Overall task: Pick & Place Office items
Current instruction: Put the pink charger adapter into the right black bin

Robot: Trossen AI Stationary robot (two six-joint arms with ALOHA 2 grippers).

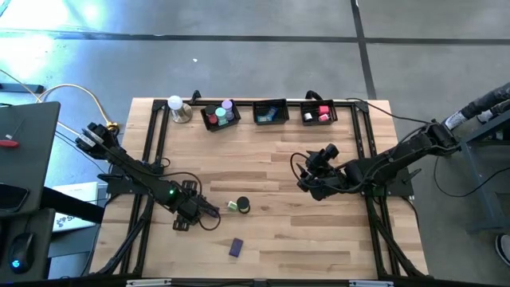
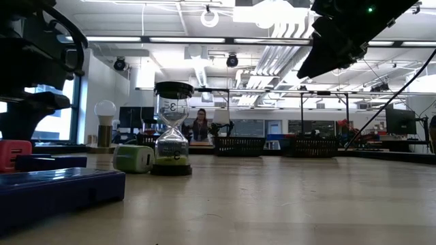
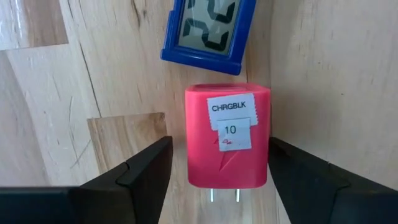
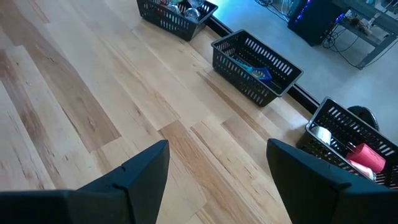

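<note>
While three baskets (image 1: 269,112) line the back, one red charger block (image 3: 227,135) sits between the left hand (image 3: 219,180) fingers.

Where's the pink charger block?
Left wrist view: the pink charger block lies on the table between the left gripper's open jaws, beside a blue digital timer.

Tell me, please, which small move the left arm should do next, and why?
Probably close the left gripper on the pink charger block. The block lies between its two fingers with a gap showing on the left side only, so it is framed but not yet held. The blue clock lies just beyond, outside the fingers' span.
</note>
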